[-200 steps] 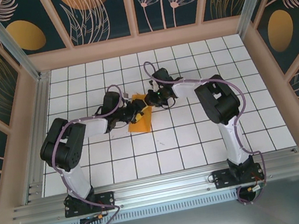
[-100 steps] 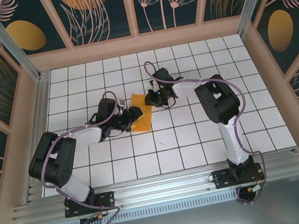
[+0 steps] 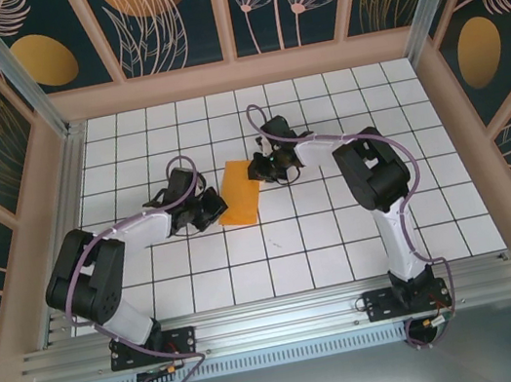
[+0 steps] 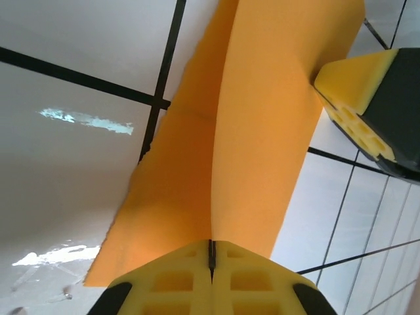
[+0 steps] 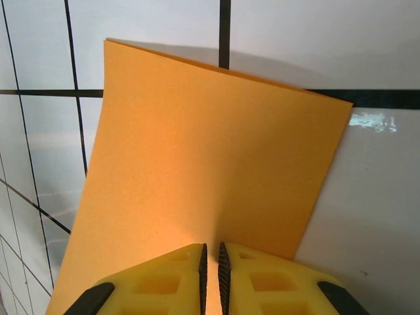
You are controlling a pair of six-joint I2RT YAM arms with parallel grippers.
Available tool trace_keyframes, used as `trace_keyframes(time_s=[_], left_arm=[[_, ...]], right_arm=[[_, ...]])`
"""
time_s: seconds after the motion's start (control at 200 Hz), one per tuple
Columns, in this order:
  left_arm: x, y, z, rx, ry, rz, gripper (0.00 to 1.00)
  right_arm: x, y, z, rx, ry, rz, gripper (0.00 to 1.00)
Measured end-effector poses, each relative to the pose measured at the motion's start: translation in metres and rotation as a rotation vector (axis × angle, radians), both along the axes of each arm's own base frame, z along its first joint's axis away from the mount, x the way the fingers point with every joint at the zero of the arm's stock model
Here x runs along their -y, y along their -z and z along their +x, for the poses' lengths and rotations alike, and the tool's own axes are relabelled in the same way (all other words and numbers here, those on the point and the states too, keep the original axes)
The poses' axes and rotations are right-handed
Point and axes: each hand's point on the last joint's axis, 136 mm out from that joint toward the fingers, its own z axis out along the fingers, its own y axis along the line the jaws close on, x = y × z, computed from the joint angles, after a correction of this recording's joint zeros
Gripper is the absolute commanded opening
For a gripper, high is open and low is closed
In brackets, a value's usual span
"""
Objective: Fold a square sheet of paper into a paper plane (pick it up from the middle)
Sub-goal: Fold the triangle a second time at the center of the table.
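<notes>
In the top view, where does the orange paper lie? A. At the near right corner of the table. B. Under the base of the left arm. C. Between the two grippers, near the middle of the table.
C: the orange paper has the left gripper at its left edge and the right gripper at its far right corner.

Right gripper [image 5: 210, 262] sits at the near edge of the bright-orange sheet of paper [image 5: 210, 164]. Its yellow fingers [image 5: 164, 279] are slightly apart, with a narrow gap between them, and the sheet shows through that gap (not pinched). The sheet is plain and smooth, its far corners free. White tiled table [image 5: 374, 210] with black grid lines lies around the sheet. A soft shadow lies just beyond the sheet's far edge, and a glare patch [image 5: 371, 121] sits just right of its far right corner.
</notes>
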Motion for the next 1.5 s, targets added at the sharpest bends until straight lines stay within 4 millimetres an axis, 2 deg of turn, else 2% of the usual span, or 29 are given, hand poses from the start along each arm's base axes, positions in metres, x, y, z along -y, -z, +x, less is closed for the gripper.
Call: trace_keyframes(time_s=[0.095,0.25,0.41,0.595,0.786,1.316,1.501], left_arm=[[0.000,-0.002,0.004,-0.003,-0.008,0.016,0.00],[0.009,-0.016,0.016,0.018,-0.005,0.006,0.22],[0.023,-0.029,0.024,0.041,0.016,-0.025,0.26],[0.040,-0.037,0.034,0.052,0.042,-0.040,0.27],[0.052,-0.029,0.038,0.035,0.064,-0.041,0.33],[0.060,-0.004,0.043,-0.001,0.045,-0.064,0.24],[0.059,0.002,0.041,-0.011,0.033,-0.066,0.20]], right_arm=[[0.000,0.000,0.000,0.000,0.000,0.000,0.18],[0.001,0.000,0.000,-0.002,0.002,-0.003,0.17],[0.001,0.001,0.000,-0.005,0.003,-0.007,0.17],[0.001,0.001,0.000,-0.005,0.004,-0.009,0.17],[0.001,0.001,0.001,-0.008,0.004,-0.010,0.17],[-0.001,-0.001,0.002,-0.002,0.000,0.014,0.17],[0.001,-0.005,-0.001,0.009,-0.009,0.055,0.24]])
